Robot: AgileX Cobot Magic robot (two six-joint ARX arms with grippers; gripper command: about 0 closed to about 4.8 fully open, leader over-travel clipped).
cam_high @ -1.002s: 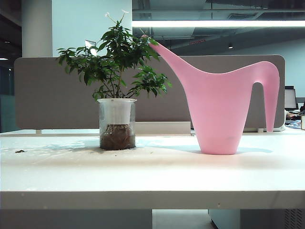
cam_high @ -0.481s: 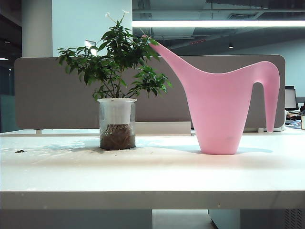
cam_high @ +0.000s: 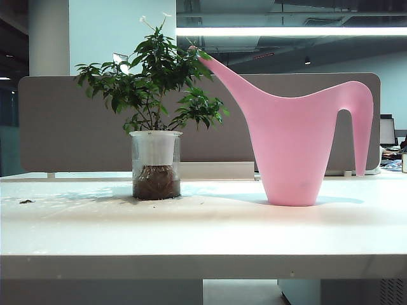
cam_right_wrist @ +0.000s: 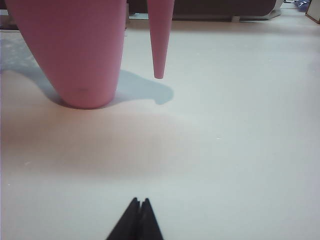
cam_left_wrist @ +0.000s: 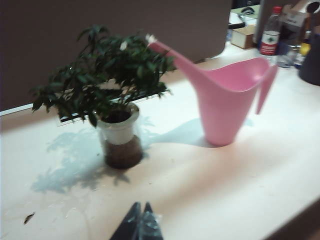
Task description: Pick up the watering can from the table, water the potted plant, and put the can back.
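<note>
Nothing moved — left tool [cam_left_wrist: 141, 214] and right tool [cam_right_wrist: 139, 202] closed above table [cam_high: 210, 236].

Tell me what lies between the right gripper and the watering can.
Only bare table in the right wrist view: the shut right gripper faces the watering can across open tabletop.

Item count: one watering can [cam_high: 292, 149], one potted plant [cam_high: 154, 121], one bench [cam_high: 203, 235], one plastic bottle [cam_left_wrist: 270, 32], two tools: left tool [cam_left_wrist: 141, 220], right tool [cam_right_wrist: 138, 216].
</note>
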